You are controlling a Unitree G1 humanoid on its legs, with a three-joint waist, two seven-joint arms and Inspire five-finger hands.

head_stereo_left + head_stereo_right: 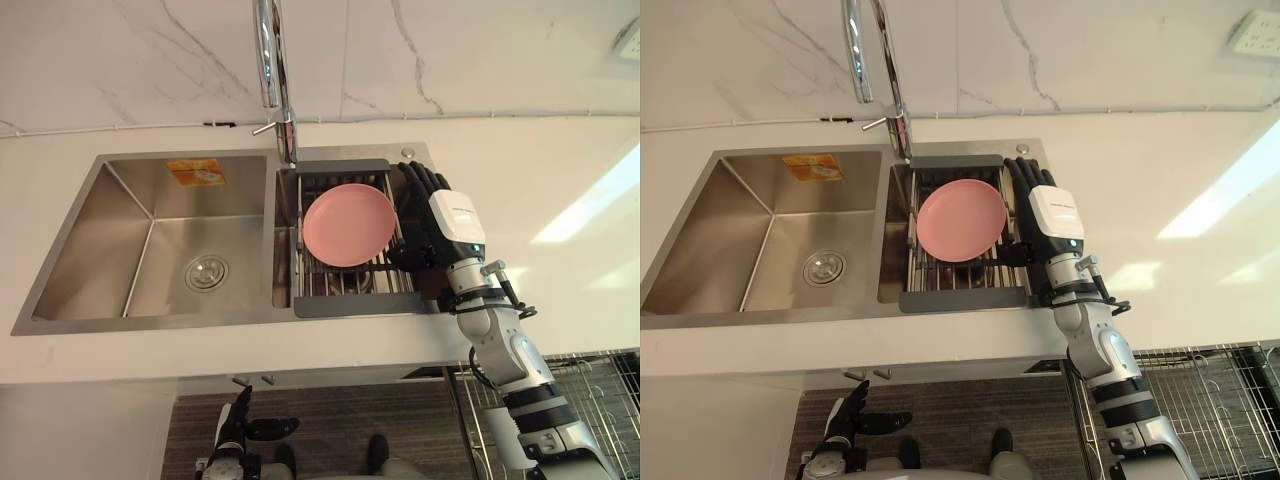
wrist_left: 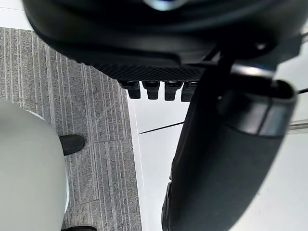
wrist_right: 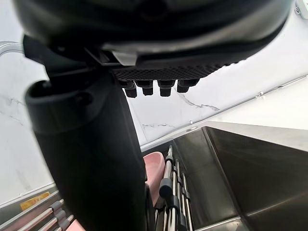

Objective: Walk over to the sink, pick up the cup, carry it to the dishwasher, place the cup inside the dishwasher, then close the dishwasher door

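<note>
Dark, straight fingers (image 1: 415,182) of the right hand (image 1: 428,228) are released and grasp nothing. They point toward the far edge of the tabletop (image 1: 560,170), over the right side of a grey dish rack (image 1: 345,303). Just beside them, on their left, a pink round dish (image 1: 348,224) stands tilted among the rack's wires; contact between hand and dish cannot be told. The rack sits in the right basin of a steel sink (image 1: 120,240), which is set into the white tabletop toward its left edge. The left basin has a drain (image 1: 206,272) and an orange sticker (image 1: 195,172) on its far wall. A chrome faucet (image 1: 270,60) rises at the sink's far edge between the basins. The left hand (image 1: 240,412) hangs low past the tabletop's near edge, over the grey floor (image 1: 330,420), fingers relaxed and holding nothing. A wire basket (image 1: 600,385) shows below the near right corner.
</note>
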